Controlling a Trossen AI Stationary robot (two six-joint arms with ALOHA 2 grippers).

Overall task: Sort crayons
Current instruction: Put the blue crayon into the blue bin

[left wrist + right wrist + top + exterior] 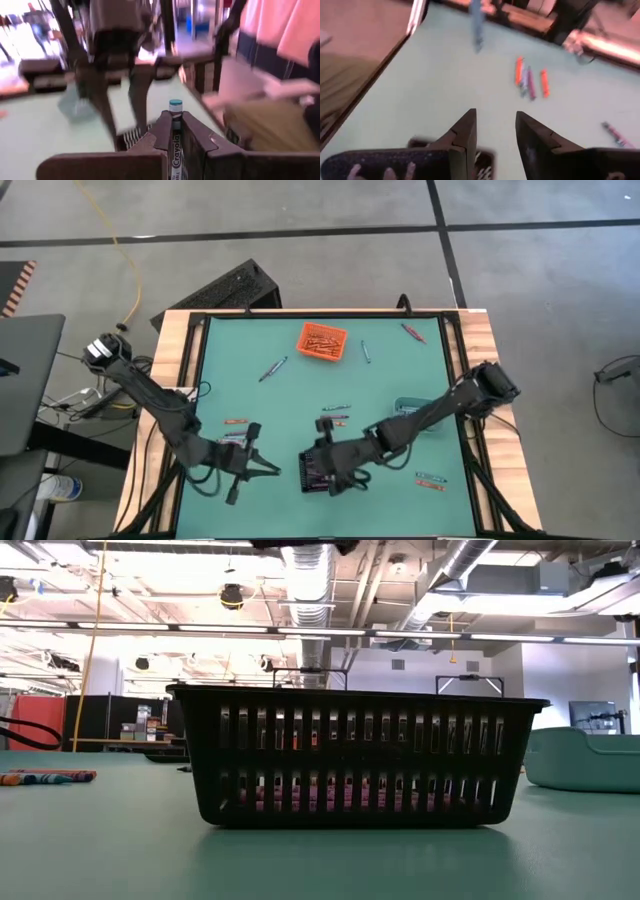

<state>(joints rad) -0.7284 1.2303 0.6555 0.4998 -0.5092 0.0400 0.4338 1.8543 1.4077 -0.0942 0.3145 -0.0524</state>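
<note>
My left gripper (266, 470) is near the table's front left, shut on a teal crayon (175, 125). My right gripper (325, 463) hovers open and empty over the black bin (312, 472); in the right wrist view (495, 137) the bin's rim (380, 162) and the purple crayons inside it show under the fingers. Loose crayons lie flat on the green mat: a few beside each other (530, 80), a grey-blue one (272, 368), a red one (410, 332), and two near the front right (430, 480). My left gripper pinches the teal crayon by its paper-wrapped body (176, 150) between its two fingers. The crayon lies along the fingers, and its teal end (175, 105) sticks out past the fingertips. No part of it touches the table.
An orange bin (322, 342) with orange crayons stands at the far middle. A teal bin (412, 412) stands right of centre, partly under my right arm; it also shows in the low view (585, 760). The black bin (355, 755) fills the middle of the low view.
</note>
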